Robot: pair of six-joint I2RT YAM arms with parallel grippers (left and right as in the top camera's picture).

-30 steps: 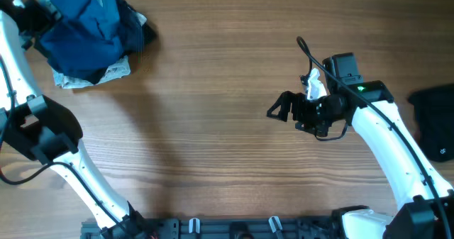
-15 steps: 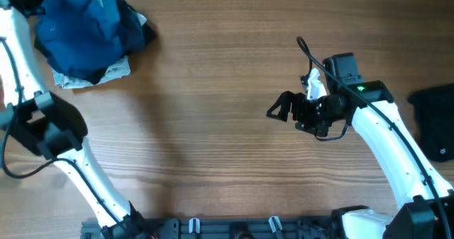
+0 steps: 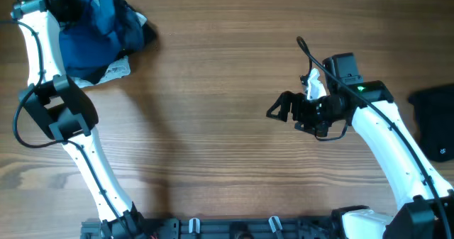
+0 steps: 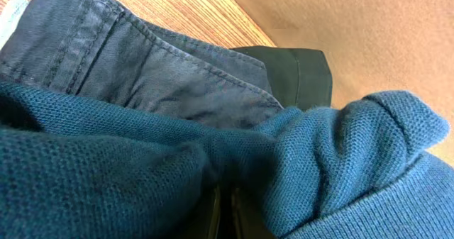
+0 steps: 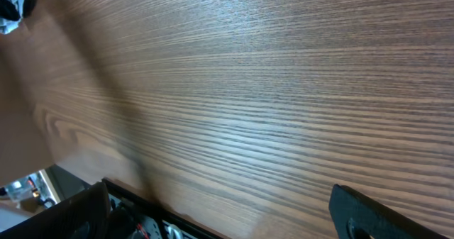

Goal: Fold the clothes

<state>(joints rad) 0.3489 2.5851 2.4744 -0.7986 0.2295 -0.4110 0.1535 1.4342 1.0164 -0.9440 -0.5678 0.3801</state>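
A heap of clothes lies at the table's far left corner. On top is a blue knit garment (image 3: 89,37), with a grey one (image 3: 133,25) and a pale patterned cloth (image 3: 113,71) under it. My left gripper (image 3: 78,3) is shut on a bunched fold of the blue knit (image 4: 340,161), and its fingertips (image 4: 213,218) are almost buried in the fabric. The grey garment (image 4: 142,62) and a dark one (image 4: 298,69) lie behind the fold. My right gripper (image 3: 282,106) hangs open over bare wood mid-table; both its fingers (image 5: 376,210) show with nothing between them.
A dark garment (image 3: 433,118) lies at the table's right edge, past the right arm. The left arm's white links (image 3: 57,111) run along the left side of the table. A black rail (image 3: 227,228) lines the near edge.
My left gripper has closed on the blue knit and the arm has swung in over the heap, pulling the fabric up into a bunch. The right arm has not moved.
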